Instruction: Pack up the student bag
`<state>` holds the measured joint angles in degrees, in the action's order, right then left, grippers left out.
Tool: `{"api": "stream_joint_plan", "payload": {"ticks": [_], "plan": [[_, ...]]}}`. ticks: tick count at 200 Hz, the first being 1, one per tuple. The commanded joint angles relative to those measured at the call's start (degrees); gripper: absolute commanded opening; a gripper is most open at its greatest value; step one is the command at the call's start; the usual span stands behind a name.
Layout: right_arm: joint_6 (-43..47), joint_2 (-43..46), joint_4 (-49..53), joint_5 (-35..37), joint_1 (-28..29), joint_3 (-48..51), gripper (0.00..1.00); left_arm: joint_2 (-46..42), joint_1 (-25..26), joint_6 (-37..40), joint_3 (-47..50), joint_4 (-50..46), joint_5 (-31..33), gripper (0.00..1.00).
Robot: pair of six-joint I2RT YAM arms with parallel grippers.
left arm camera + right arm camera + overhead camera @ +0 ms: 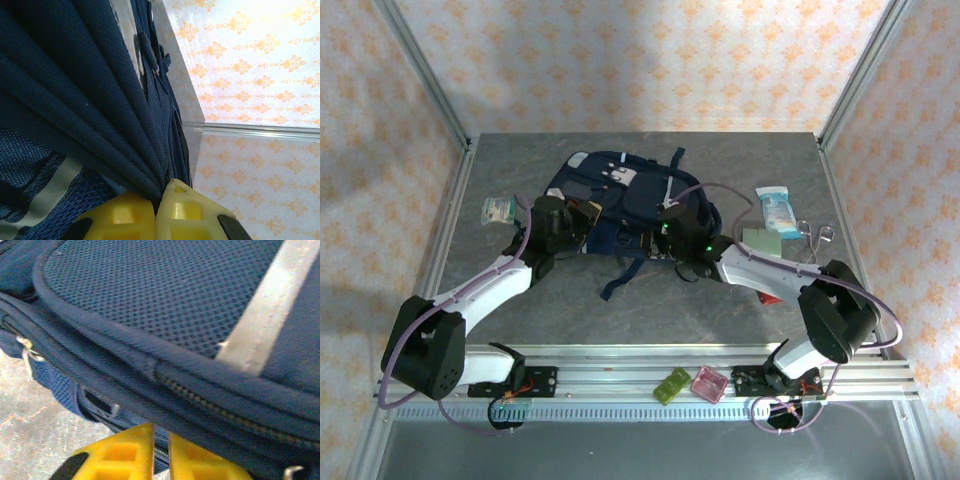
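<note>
The student bag (620,200) lies flat a little above the middle of the overhead view, on the grey table (720,300), with a dark strap trailing down toward the lower edge. Both arms reach up to it from the bottom of the frame.

The left gripper (582,215) sits at the bag's left edge. In its wrist view the yellow fingers (185,210) are pressed together at the bottom of the frame, clamped on a bunch of gathered navy folds (75,90) that fan out toward the upper left.

The right gripper (665,225) is at the bag's lower edge, just right of its middle. From its wrist camera, the bag's mesh panel (150,295) spreads across the top, crossed by a light stripe (270,305) at the upper right, with a zip seam (210,400) running just above the fingertips (130,445). The fingers stand almost together with a thin slit between them, right under the bag's rim; whether they pinch any fabric I cannot tell
</note>
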<state>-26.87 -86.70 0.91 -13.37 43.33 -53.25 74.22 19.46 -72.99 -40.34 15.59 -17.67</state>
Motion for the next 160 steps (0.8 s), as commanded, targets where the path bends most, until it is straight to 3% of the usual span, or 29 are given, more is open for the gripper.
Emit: {"api": "stream_joint_plan", "payload": {"ticks": [1,48,90,125,160], "plan": [[0.66,0.97,-0.36,1.41,1.95,-2.95,0.20,-2.07,-0.48,2.11,-2.11,5.23,0.00,0.00],[0.65,-2.10,-4.15,10.76,4.83,-5.83,0.38,-2.31,0.03,1.19,-2.76,5.84,-1.19,0.00],[2.03,-8.16,-4.97,17.02,4.82,-12.15,0.44,-3.00,0.57,0.83,-3.70,5.76,-1.80,0.00],[3.93,-14.12,-4.83,19.90,4.81,-17.18,0.43,-3.03,1.34,0.50,-4.17,6.39,-2.02,0.00],[0.86,-18.32,-2.27,24.88,4.91,-19.37,0.29,-2.72,1.81,-0.42,-4.33,7.78,-2.62,0.00]]}}
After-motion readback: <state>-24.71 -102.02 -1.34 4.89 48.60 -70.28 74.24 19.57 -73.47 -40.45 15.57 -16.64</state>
